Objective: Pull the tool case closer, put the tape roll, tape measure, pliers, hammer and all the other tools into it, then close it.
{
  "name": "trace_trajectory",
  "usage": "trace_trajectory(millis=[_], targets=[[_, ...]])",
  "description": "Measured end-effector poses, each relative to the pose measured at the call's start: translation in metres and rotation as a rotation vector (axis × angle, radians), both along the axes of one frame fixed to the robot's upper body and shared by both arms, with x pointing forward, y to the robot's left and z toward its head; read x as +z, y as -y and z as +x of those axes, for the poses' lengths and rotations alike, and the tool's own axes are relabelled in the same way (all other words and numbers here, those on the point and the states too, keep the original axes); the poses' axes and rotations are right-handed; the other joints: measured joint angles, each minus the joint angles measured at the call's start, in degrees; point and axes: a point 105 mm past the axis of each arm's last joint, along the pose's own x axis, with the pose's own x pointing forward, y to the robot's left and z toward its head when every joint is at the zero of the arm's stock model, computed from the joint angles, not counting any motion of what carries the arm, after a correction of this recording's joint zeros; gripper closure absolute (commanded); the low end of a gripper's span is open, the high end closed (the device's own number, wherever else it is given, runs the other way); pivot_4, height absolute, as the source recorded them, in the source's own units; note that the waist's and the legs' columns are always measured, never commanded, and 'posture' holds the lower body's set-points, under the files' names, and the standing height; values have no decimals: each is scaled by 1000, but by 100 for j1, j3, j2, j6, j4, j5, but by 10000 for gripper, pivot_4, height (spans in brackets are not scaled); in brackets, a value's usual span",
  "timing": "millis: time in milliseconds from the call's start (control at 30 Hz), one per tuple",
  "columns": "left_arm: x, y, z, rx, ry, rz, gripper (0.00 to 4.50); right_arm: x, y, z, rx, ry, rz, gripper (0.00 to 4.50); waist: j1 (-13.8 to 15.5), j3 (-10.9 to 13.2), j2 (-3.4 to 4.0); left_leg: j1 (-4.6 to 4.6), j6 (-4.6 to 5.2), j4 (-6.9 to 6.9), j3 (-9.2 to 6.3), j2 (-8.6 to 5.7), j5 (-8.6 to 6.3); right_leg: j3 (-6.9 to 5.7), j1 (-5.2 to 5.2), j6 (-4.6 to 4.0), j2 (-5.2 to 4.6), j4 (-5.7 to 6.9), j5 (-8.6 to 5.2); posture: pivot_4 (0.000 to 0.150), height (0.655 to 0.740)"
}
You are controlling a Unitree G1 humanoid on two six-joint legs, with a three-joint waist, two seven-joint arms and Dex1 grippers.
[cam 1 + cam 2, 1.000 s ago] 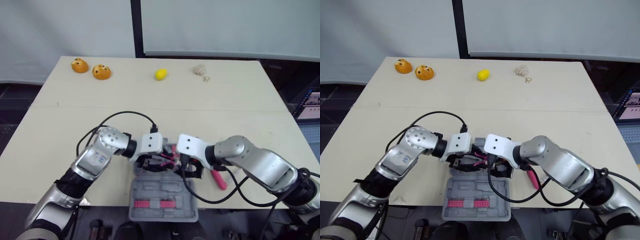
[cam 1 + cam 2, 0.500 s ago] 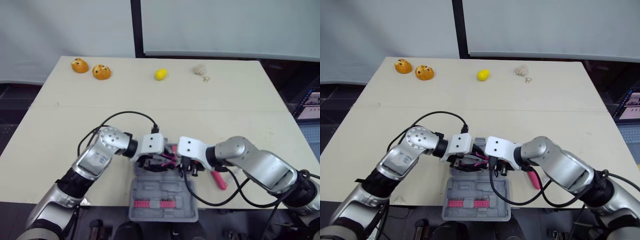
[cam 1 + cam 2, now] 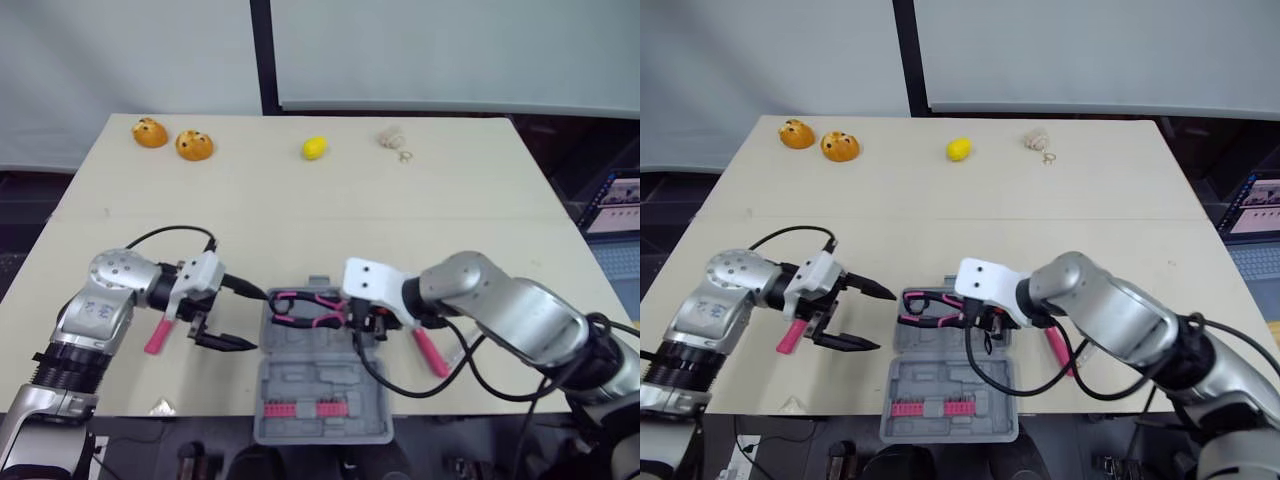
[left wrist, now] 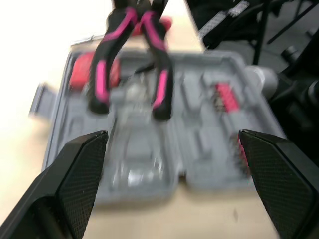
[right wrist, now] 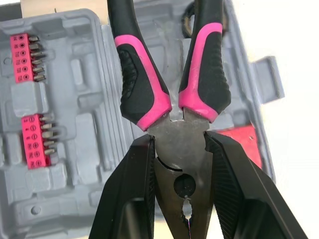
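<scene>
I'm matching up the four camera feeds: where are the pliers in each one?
Left eye view: pliers over the open tool case's far half, centre foreground.
Right eye view: pliers in the same place, slightly left of centre.
Left wrist view: pliers handles over the case.
Right wrist view: pliers head clamped in the right gripper.
Shared landmark: the case's pink bit rows.

Test lab: bare beige table (image 3: 450, 200), white partition panels (image 3: 450, 50), computer screen (image 3: 612, 192) beside

No legible text or number, on the tool case (image 3: 318, 385) or elsewhere
</scene>
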Motion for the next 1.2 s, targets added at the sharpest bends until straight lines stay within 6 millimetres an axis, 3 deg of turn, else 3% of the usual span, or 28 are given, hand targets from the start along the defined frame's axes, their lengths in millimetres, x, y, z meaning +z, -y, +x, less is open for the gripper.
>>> trace_trajectory(millis=[100, 367, 567, 1200], targets=[[-11, -13, 3, 13, 36, 41, 0, -9, -10, -3, 22, -37, -26, 34962, 13, -1, 0, -61, 3, 23, 5, -2, 2, 1, -61, 5, -3, 23, 3, 1500, 7400], [-24, -18, 2, -29, 97, 99, 0, -31, -11, 0, 12, -57, -116, 34962, -10, -1, 0, -62, 2, 41, 7, 1, 1, 1, -63, 4, 0, 36, 4, 1500, 7400], [-27, -13, 2, -39, 92, 83, 0, -30, -22, 3, 30, -39, -128, 34962, -70, -1, 0, -61, 2, 40, 6, 2, 2, -2, -64, 3, 2, 38, 3, 1500, 7400], [-35, -18, 3, -15, 64, 99, 0, -44, -21, 17, -9, -37, -171, 34962, -149, -1, 1, -60, 1, 38, 6, 2, 2, -3, -64, 2, 1, 40, 2, 1500, 7400]])
